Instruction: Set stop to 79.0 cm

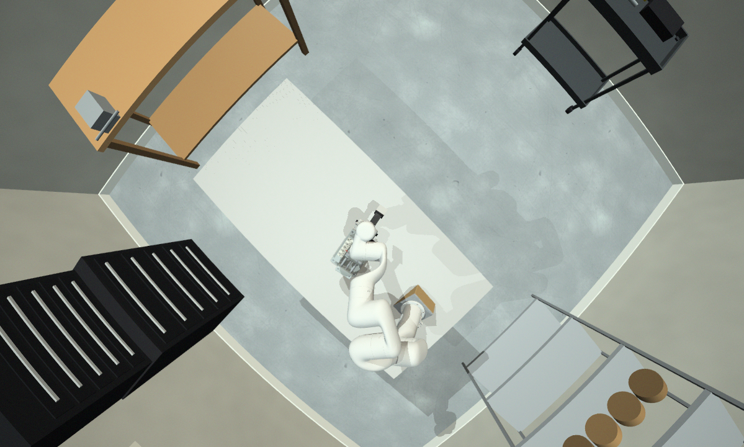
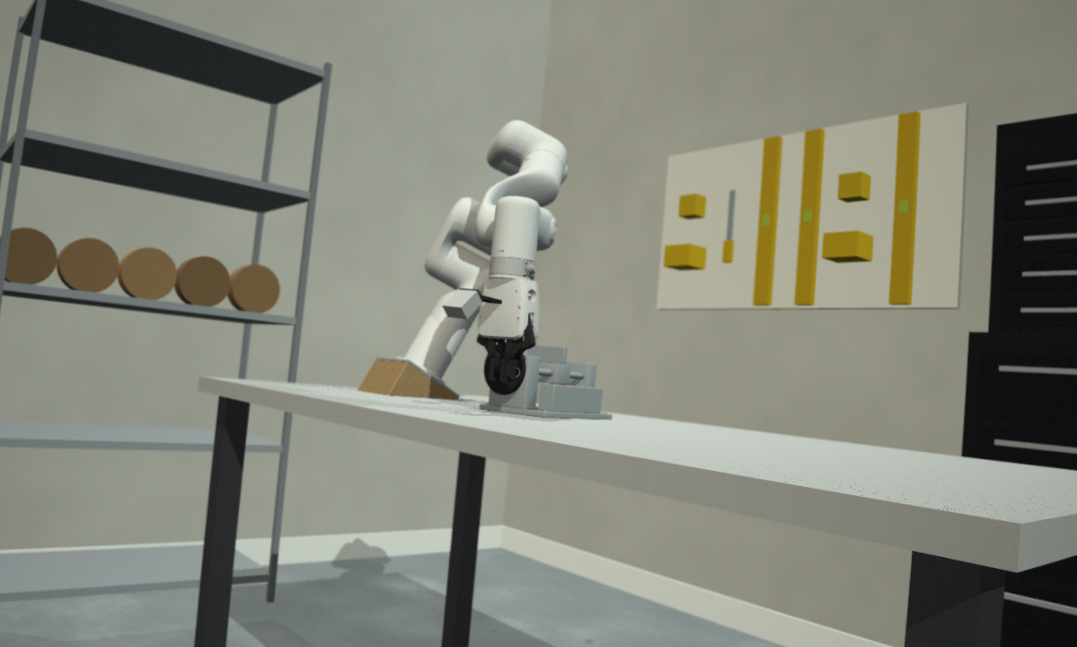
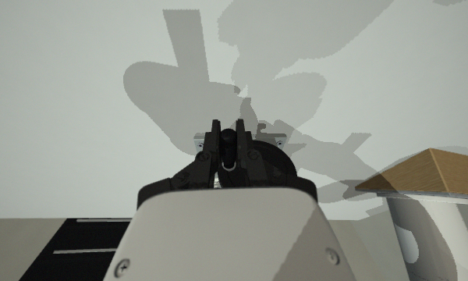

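Where the black handwheel [image 3: 274, 161] fronts its grey fixture [image 2: 566, 385], the pincer [image 3: 228, 134] pinches its knob [image 3: 228, 150].

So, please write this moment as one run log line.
gripper: shut on handwheel knob | handwheel: not released | fixture: on table

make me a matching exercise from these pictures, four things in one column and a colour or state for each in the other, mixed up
Things:
1. tool
2. handwheel
3. wedge block
4. table

Colour or state:
a. brown, under the arm's foot
b. shut on the crank knob
c. white top, dark legs
d. black, at the end of the grey fixture

Pairs: 1-b, 2-d, 3-a, 4-c
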Available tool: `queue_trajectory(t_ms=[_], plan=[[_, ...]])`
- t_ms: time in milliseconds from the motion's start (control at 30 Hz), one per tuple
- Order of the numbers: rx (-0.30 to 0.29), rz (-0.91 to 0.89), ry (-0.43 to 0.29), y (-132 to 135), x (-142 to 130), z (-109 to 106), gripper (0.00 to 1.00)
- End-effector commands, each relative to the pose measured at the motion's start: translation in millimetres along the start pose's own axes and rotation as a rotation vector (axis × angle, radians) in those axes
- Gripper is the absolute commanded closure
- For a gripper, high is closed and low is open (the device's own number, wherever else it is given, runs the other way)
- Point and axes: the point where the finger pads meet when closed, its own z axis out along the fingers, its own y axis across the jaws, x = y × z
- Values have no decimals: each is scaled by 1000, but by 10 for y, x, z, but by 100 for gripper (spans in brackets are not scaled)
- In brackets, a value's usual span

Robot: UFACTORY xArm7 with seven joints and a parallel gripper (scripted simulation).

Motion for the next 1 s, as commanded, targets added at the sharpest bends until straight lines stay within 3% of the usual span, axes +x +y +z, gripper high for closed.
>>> queue_trajectory(t_ms=[0, 967], plan=[[2, 1, 3, -4, 14, -62, 94], [2, 1, 3, 82, 13, -276, 94]])
